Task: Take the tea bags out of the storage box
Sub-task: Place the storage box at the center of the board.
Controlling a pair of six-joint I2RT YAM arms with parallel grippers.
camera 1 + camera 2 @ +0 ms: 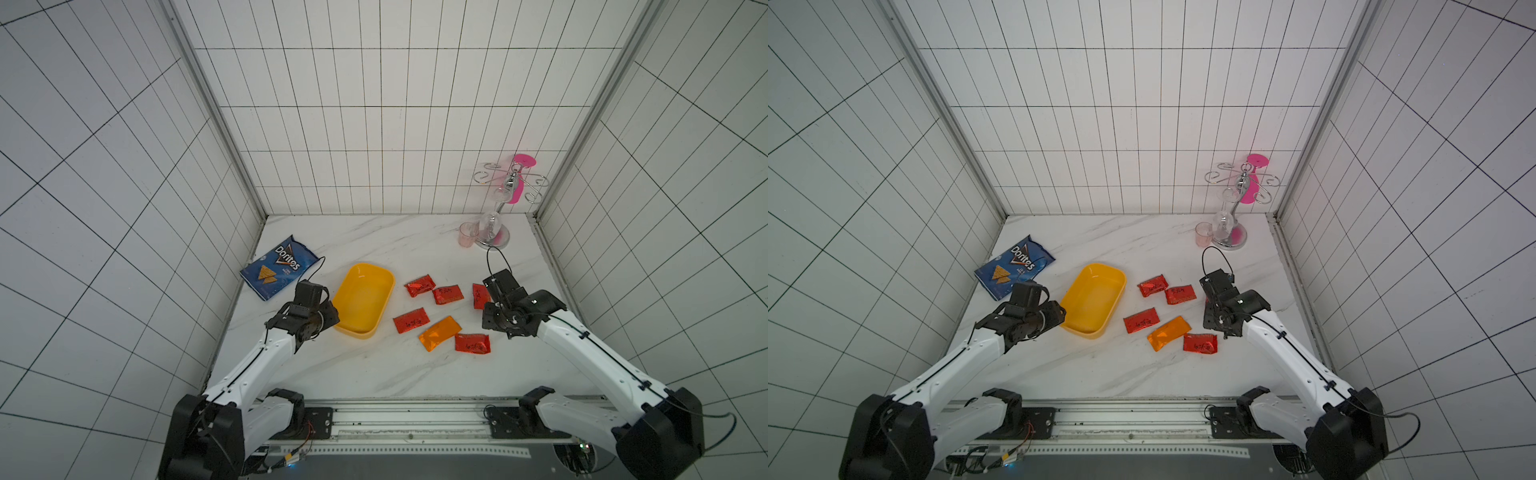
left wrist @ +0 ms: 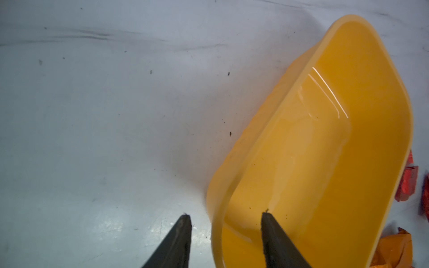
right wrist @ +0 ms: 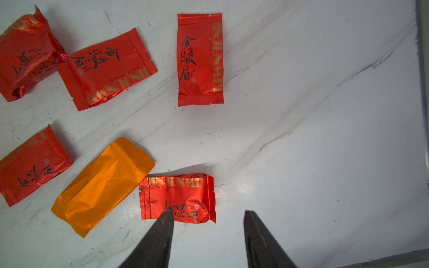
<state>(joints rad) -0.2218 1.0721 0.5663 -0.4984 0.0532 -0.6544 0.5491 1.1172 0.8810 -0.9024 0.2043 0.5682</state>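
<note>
Left fingers (image 2: 181,241) apart, empty, straddling storage box (image 2: 325,162) near-left rim. Right fingers (image 3: 160,241) apart, empty, by nearest red tea bag (image 3: 178,199); bare desk (image 3: 325,139) rightward.

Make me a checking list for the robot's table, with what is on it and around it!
Surface: white marbled tabletop, with a few dark specks.
Job's things: yellow storage box, empty. Six tea bags lie on the table beside it: five red and one orange tea bag.
Clutter: blue Doritos bag; metal glass rack holding glasses; pink cup at its foot.
Grippers: left pincer open, astride the box's wall, holding nothing. Right pincer open over the table near a red bag, empty.
Cables: black cable loop at the right wrist; thinner cable at the left wrist.
Surroundings: white tiled walls; metal rail in front.
</note>
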